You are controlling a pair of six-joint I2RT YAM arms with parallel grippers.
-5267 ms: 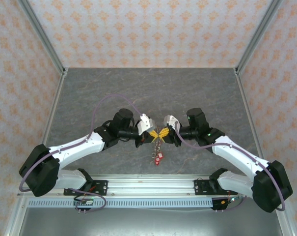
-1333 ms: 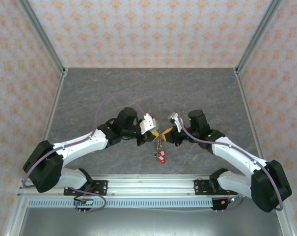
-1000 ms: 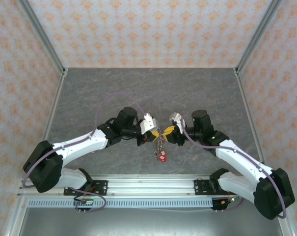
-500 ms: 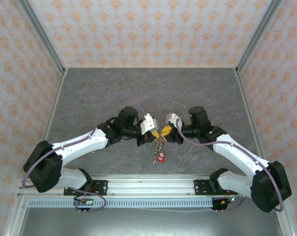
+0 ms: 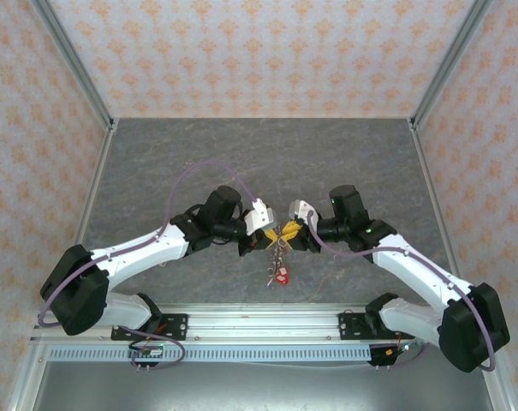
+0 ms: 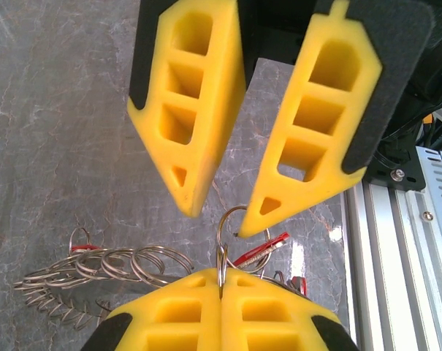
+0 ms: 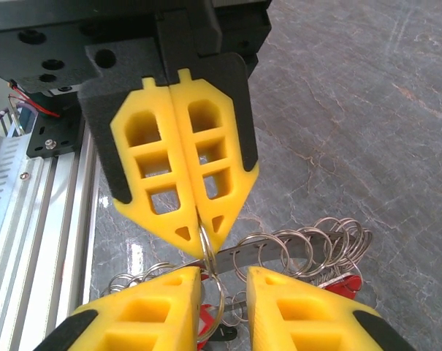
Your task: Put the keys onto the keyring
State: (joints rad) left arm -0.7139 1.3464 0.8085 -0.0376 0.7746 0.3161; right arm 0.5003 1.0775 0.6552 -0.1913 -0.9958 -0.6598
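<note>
The keyring, a thin wire loop, is held up over the middle of the desk. Your left pincer is clenched on its edge, exactly as it was a second ago. Below the keyring hang the keys, red-headed, along with a string of smaller rings. You cannot tell from these views whether the lowest of them touch the desk.

The change is on your right side. A second ago the right pincer was already close beside the keyring. Now it is still there, nose to nose with the left one. Its jaws are released and slightly parted, with the keyring's wire sitting in the gap. One fingertip seems to brush the wire, but nothing is gripped.

I read that as a small adjustment rather than progress. You are lined up to take or pry the loop, and no key is being fed onto it yet. Close gently, because the wire is thin and could slip out sideways.

Under the keyring the desk is grey and marbled, with a slight sheen, and bare beyond the bunch. On the near side of the keyring runs an aluminium rail carrying both arm bases. Around it stand walls papered in a pale orange pattern, framed by metal posts.
</note>
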